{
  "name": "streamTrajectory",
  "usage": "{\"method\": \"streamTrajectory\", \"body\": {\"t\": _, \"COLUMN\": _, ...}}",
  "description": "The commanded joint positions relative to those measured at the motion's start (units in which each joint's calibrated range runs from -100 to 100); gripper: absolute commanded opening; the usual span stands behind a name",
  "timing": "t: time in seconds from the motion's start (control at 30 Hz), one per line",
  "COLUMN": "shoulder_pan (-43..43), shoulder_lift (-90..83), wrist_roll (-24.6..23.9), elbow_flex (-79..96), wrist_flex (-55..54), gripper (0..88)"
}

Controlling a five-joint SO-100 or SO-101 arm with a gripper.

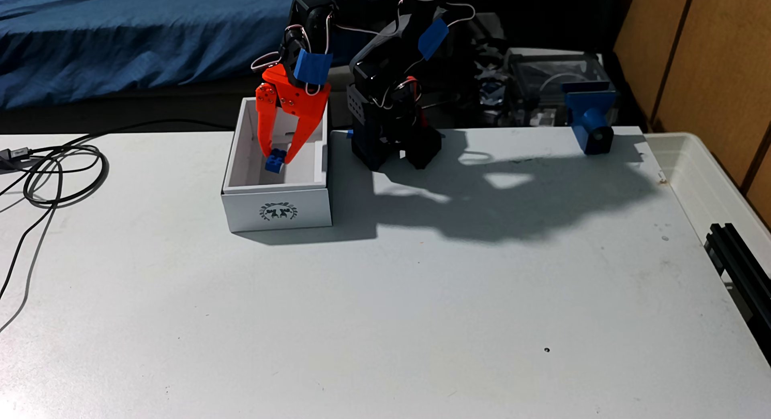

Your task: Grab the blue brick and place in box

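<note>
White tabletop (375, 298) fills the near scene, with blue bedding (125, 39) behind it at far left. At far centre-left, the orange gripper (278, 157) reaches down into the open white box (277, 208), its two fingers pinching the blue brick (275, 162) inside, above the floor. Black cables (54, 173) coil at left.

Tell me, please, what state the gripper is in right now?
Gripper: shut on the blue brick, holding it down inside the box.
</note>
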Motion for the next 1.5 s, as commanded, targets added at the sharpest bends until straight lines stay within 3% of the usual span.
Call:
{"method": "streamTrajectory", "body": {"t": 0.0, "shoulder_pan": 0.6, "shoulder_lift": -1.0, "wrist_roll": 0.2, "elbow_flex": -0.7, "wrist_flex": -0.5, "gripper": 1.4}}
{"method": "streamTrajectory", "body": {"t": 0.2, "shoulder_pan": 1.5, "shoulder_lift": -1.0, "wrist_roll": 0.2, "elbow_flex": -3.0, "wrist_flex": 0.2, "gripper": 11.6}}
{"method": "streamTrajectory", "body": {"t": 0.8, "shoulder_pan": 1.4, "shoulder_lift": -1.2, "wrist_roll": 0.2, "elbow_flex": -15.7, "wrist_flex": -0.6, "gripper": 11.1}}
{"method": "streamTrajectory", "body": {"t": 1.17, "shoulder_pan": -12.6, "shoulder_lift": -13.0, "wrist_roll": 0.1, "elbow_flex": -17.0, "wrist_flex": -1.1, "gripper": 11.0}}
{"method": "streamTrajectory", "body": {"t": 1.47, "shoulder_pan": -28.9, "shoulder_lift": -35.4, "wrist_roll": 1.4, "elbow_flex": -4.6, "wrist_flex": -9.6, "gripper": 11.0}}
